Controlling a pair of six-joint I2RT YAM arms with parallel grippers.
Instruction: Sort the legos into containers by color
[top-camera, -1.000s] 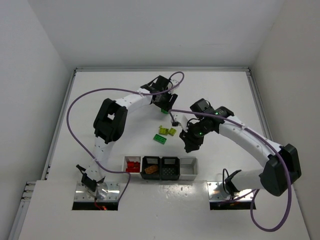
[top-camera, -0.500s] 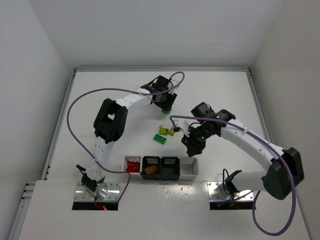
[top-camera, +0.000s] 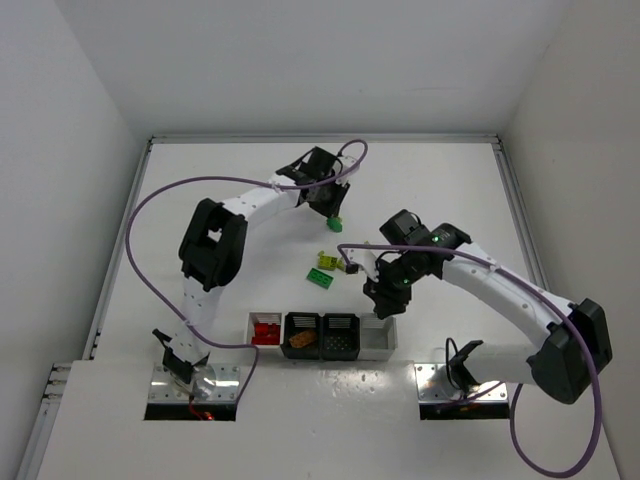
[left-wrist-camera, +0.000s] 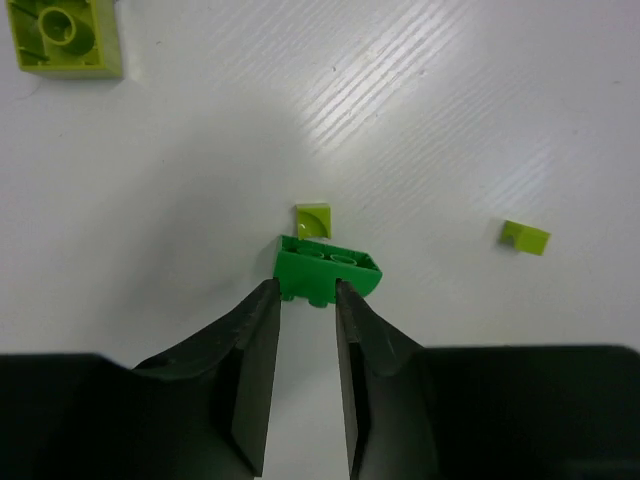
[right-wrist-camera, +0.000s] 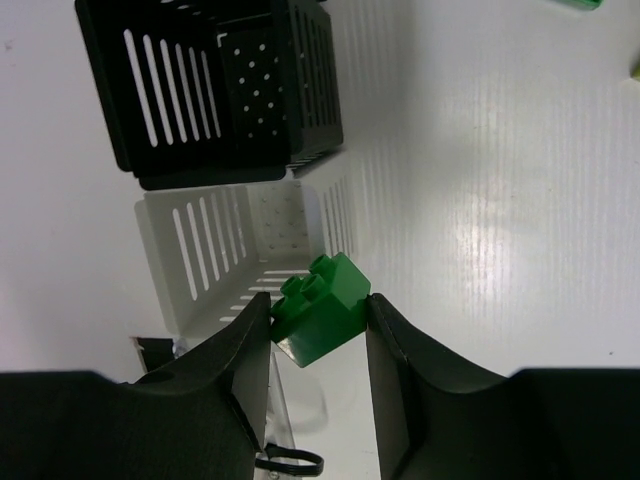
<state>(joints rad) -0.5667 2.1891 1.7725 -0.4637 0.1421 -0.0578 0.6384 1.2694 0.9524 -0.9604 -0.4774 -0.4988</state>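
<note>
In the left wrist view my left gripper (left-wrist-camera: 307, 290) is closing at the near edge of a green lego (left-wrist-camera: 328, 268) at the table's far middle (top-camera: 337, 222). A tiny yellow-green piece (left-wrist-camera: 312, 219) lies just beyond it. My right gripper (right-wrist-camera: 318, 320) is shut on a darker green lego (right-wrist-camera: 320, 308), held tilted above the right white bin (right-wrist-camera: 240, 250). From above, the right gripper (top-camera: 383, 295) hangs over the right end of the containers (top-camera: 377, 347). Two yellow-green legos (top-camera: 326, 260) and a green one (top-camera: 321, 279) lie between the arms.
The left white bin holds red legos (top-camera: 265, 331); the black bin beside it holds a brown-orange one (top-camera: 300, 342). The other black bin (right-wrist-camera: 220, 80) stands next to the white one. More yellow-green pieces (left-wrist-camera: 65, 35) (left-wrist-camera: 525, 236) lie near the left gripper.
My right arm has carried its green lego toward me, to above the right white bin. The left jaws have risen and narrowed.
</note>
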